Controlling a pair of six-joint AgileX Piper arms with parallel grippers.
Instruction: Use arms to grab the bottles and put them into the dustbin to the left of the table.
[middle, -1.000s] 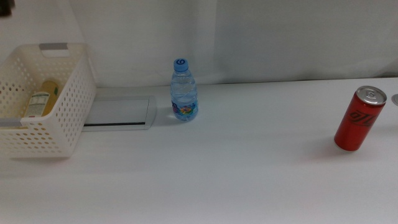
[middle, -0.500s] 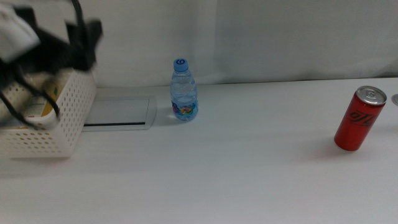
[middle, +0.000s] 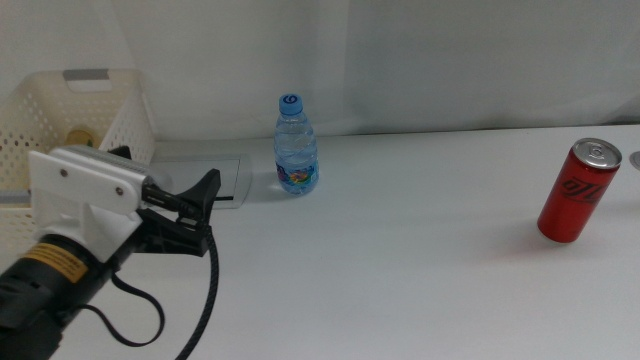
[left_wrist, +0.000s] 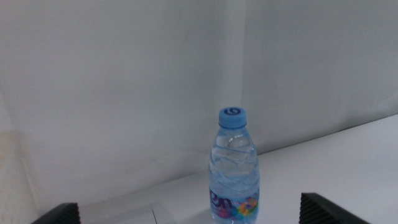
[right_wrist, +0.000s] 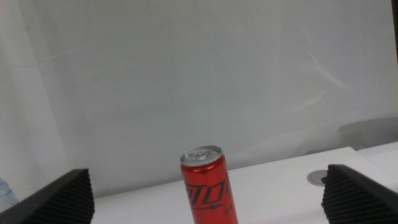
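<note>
White table (middle: 400, 290) w/ grey panel (middle: 190, 180), white backdrop (middle: 450, 60).

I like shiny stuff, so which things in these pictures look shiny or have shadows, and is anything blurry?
Middle view: the red can has a shiny silver top and a soft shadow beside it; the water bottle glints. Left wrist view: sharp bottle, left gripper wide apart. Right wrist view: sharp can, right gripper's dark edges slightly fuzzy.
</note>
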